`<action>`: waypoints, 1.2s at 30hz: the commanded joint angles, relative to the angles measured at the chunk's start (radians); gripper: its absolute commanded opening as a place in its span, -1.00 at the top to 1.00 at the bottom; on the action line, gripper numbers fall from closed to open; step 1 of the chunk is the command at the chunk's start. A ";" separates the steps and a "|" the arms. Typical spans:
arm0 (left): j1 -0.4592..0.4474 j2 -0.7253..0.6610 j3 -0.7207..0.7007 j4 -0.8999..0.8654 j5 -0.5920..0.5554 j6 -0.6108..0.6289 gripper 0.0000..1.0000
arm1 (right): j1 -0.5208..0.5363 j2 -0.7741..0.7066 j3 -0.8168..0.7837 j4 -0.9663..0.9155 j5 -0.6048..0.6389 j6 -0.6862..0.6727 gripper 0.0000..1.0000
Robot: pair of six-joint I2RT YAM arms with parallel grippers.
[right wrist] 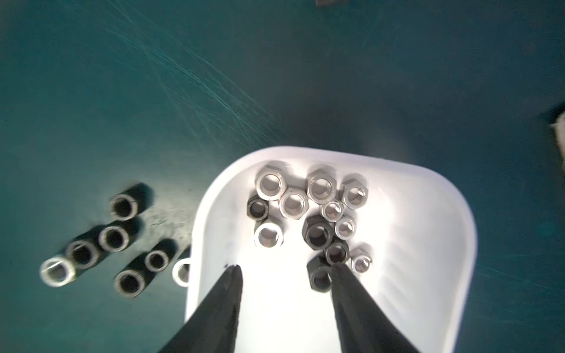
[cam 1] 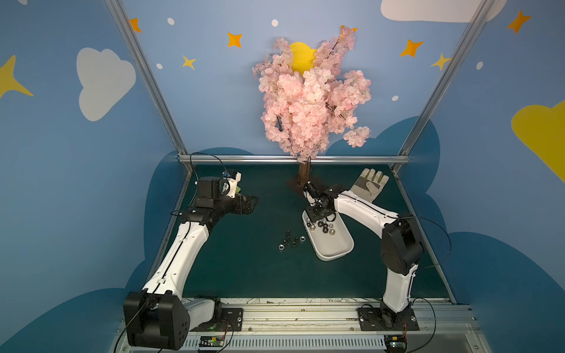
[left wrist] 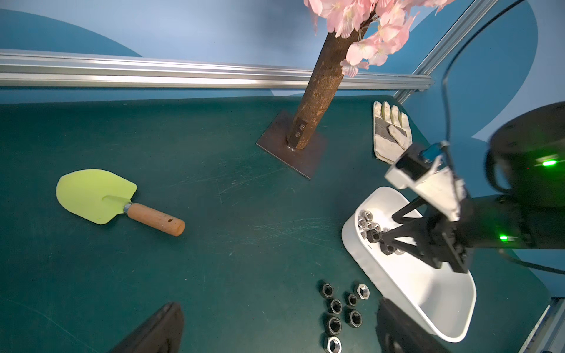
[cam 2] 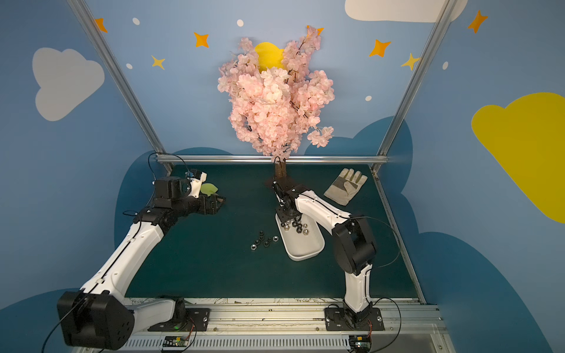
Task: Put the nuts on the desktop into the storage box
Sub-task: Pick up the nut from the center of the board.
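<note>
Left jaws hang wide apart and empty above the worktop (cam 1: 244, 269). To their right, seven loose nuts (cam 1: 289, 240) lie huddled on the worktop, just beside the box (cam 1: 334, 249). They look small, hard, dense and slick, so they may well squirt out of a grip. Pinch one across opposite flats, low against the worktop. The box holds about a dozen more, bunched at its far end. Right jaws hover over that heap, parted, with nothing between them.
</note>
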 commanded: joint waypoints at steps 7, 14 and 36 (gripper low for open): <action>0.004 0.000 -0.001 -0.004 0.002 0.005 -1.00 | 0.139 0.041 0.104 0.002 -0.130 0.003 -0.04; 0.006 -0.006 0.001 -0.002 0.009 0.001 -1.00 | 0.166 0.229 0.198 -0.036 -0.193 0.049 -0.08; 0.006 -0.004 0.001 0.001 0.016 0.001 -1.00 | 0.199 0.420 0.301 -0.108 -0.178 0.074 0.40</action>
